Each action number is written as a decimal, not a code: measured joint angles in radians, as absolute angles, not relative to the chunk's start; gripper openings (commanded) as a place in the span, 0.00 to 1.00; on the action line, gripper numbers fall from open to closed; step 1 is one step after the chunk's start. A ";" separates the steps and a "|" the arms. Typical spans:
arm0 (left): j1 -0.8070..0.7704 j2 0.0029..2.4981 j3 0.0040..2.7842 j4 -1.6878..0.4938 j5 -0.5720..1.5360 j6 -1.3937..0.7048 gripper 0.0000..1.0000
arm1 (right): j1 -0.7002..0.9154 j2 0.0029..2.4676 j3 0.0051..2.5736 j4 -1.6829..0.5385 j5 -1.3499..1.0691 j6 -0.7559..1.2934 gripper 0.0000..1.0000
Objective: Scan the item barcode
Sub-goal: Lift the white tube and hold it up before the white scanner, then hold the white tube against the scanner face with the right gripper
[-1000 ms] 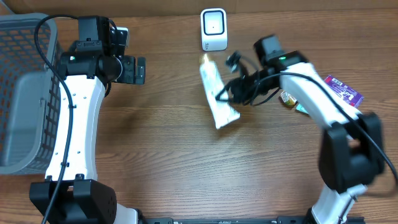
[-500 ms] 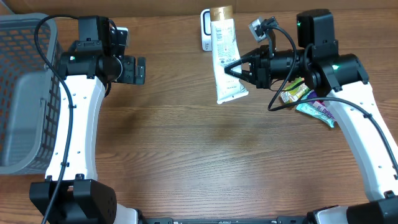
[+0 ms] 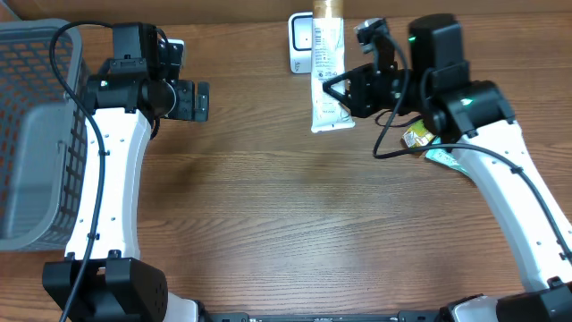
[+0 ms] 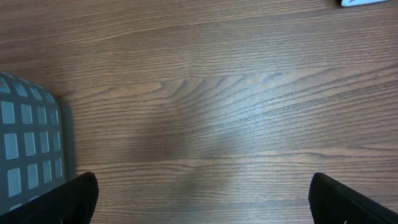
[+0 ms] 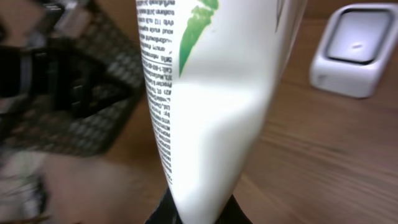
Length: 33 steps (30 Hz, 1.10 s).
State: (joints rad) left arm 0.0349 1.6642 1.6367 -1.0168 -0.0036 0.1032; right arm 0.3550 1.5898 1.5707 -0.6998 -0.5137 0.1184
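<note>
Right gripper [image 3: 332,88] is clamped on the white tube [image 3: 327,72]. Over the last second it has lifted the tube off the table [image 3: 268,224] and swung it up to the far edge, where it now hangs over the scanner [image 3: 300,45] and partly covers it. So the item looks presented to the reader, but the views don't show whether the barcode faces it. Left gripper [image 3: 198,100] sits spread wide and empty, well apart.

Grey mesh basket [image 3: 20,63] well apart from snack wrappers [image 3: 417,138].
</note>
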 measured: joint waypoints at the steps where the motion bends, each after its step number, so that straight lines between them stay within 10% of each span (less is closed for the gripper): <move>1: 0.035 1.664 1.637 -1.017 -0.004 0.104 0.99 | 0.368 1.599 1.584 -0.698 -0.460 0.116 0.03; 17: 0.035 1.664 1.637 -1.017 -0.004 0.103 1.00 | 0.485 2.047 1.744 -0.191 0.457 -0.228 0.04; 33: 0.035 1.664 1.637 -1.017 -0.004 0.103 1.00 | 0.497 2.302 1.744 0.087 0.595 -0.792 0.04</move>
